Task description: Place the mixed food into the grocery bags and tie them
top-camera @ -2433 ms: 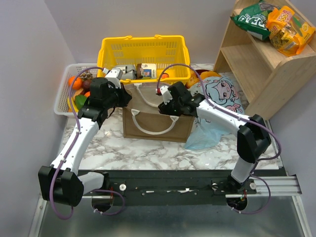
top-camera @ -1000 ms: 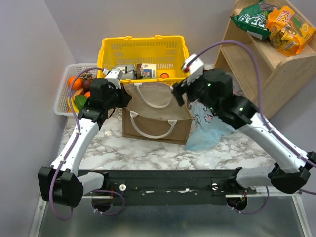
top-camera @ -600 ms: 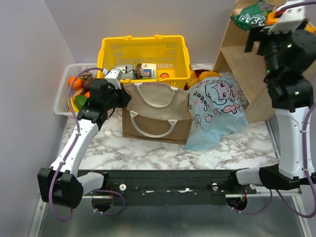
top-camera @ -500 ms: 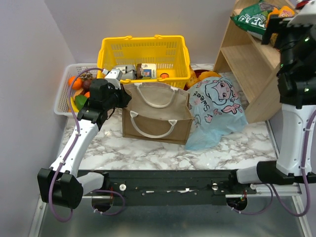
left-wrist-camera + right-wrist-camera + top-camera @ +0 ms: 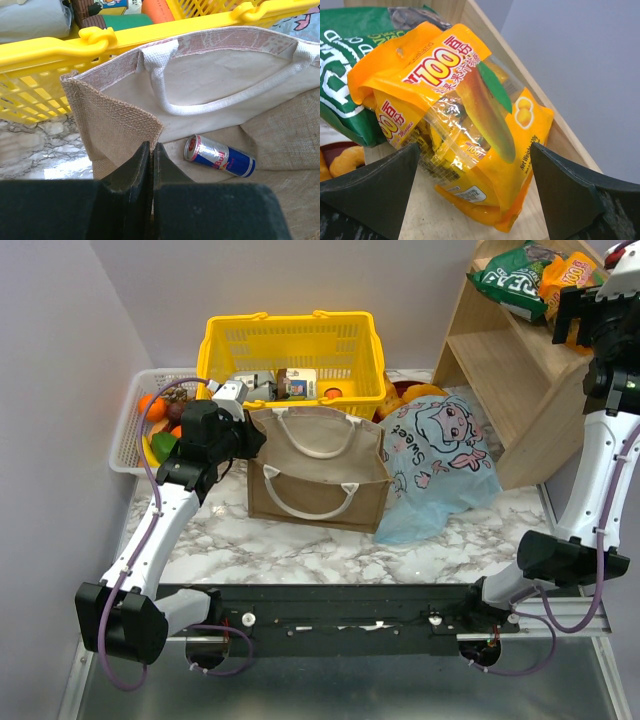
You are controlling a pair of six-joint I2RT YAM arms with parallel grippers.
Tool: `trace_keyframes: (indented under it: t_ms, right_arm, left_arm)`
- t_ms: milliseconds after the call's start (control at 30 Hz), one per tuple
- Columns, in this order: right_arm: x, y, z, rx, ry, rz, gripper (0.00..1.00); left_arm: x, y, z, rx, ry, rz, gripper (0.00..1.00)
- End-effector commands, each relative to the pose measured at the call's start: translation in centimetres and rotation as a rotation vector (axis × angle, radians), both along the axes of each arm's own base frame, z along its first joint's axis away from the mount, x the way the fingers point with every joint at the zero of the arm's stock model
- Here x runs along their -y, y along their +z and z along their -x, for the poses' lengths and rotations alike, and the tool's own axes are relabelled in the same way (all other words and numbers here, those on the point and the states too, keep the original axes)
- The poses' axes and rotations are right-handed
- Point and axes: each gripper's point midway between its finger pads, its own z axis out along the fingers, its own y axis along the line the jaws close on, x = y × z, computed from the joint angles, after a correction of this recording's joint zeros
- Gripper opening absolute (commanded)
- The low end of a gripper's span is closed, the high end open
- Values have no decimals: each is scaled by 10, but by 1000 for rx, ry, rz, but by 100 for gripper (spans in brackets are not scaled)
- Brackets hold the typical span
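Starting at the far left, note the white tray [image 5: 122, 445], which sits outboard of the left claw [image 5: 151, 146]. It carries oranges [image 5: 150, 404] and other green and dark fruit.

You will find the left claw clenched on the near left corner of the tan bag [image 5: 318, 480]. In the wrist view its two black fingers [image 5: 132, 170] meet on the burlap rim with the weave pinched between them.

Just ahead of that claw and lower down, inside the bag, one drink can [image 5: 220, 156] lies on its side on the bag floor (blue, silver and red). The white loop handle [image 5: 195, 108] hangs against the bag's far wall, beyond the claw. Further ahead of the claw stands the yellow basket [image 5: 290, 345], its rim just beside that far wall.

To the right of the tan bag, between the two claws, the light-blue bag [image 5: 440, 455] lies slumped on the marble table [image 5: 300, 540], near the foot of the wooden shelf [image 5: 520, 390].

Proceed to the right claw [image 5: 473, 150], raised at the shelf's top level. Its jaws are spread wide and grasp nothing. Directly ahead of it, framed between its fingers [image 5: 370, 195], lies the orange snack packet [image 5: 465, 115]. This packet overlaps the green snack packet [image 5: 350, 75], which sits to the claw's left. You cannot tell from these views whether the fingers touch the orange packet.
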Motion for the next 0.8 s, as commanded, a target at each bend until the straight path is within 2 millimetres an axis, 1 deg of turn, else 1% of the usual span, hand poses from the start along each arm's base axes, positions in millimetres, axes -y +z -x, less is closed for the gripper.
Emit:
trace_keyframes:
  t_ms: [0, 33, 133, 233, 267, 367, 400, 433, 467, 500, 533, 567, 600, 633, 700, 733, 767]
  right_arm:
    - [-1, -2, -9, -8, 58, 75, 100]
    - [3, -7, -16, -21, 54, 81, 100]
    - [12, -16, -24, -46, 24, 89, 100]
    - [19, -21, -26, -55, -8, 101, 100]
    - [21, -25, -27, -66, -16, 106, 100]
    - [25, -28, -27, -73, -33, 114, 99]
    - [24, -27, -26, -71, -33, 113, 95]
    - [24, -26, -25, -65, -32, 113, 84]
    - [23, -27, -25, -65, -27, 110, 79]
    - [21, -23, -22, -56, -26, 111, 74]
    - [22, -20, -20, -49, -33, 112, 66]
    - [22, -16, -18, -39, -40, 108, 60]
    - [22, -8, -13, -21, -50, 111, 52]
    - [25, -4, -10, -11, -72, 109, 39]
    - [23, 5, -5, 13, -77, 111, 37]
    - [22, 13, 0, 32, -79, 114, 32]
    - [21, 16, 2, 42, -79, 109, 28]
  left_arm:
    - [-2, -11, 2, -21, 4, -24, 0]
    - [-2, -11, 1, -21, 3, -24, 0]
    - [-1, -12, 2, -25, 2, -22, 0]
    - [-2, -12, 0, -23, 7, -30, 0]
    - [-3, -13, 1, -25, 9, -29, 0]
    - [-2, -14, 0, -30, 6, -29, 0]
    - [-2, -13, 0, -29, 6, -27, 0]
    - [-2, -14, 0, -31, 4, -27, 0]
    - [-2, -14, 0, -30, 6, -27, 0]
    - [-2, -14, 0, -31, 6, -27, 0]
    - [-2, -15, 0, -32, 6, -28, 0]
    - [-2, -14, 0, -32, 6, -26, 0]
    - [-2, -14, 0, -29, 7, -27, 0]
    - [-2, -14, 0, -29, 6, -27, 0]
    - [-1, -14, 0, -31, 4, -23, 0]
    - [-1, -14, 1, -31, 2, -24, 0]
    - [0, -13, 1, -30, -2, -21, 0]
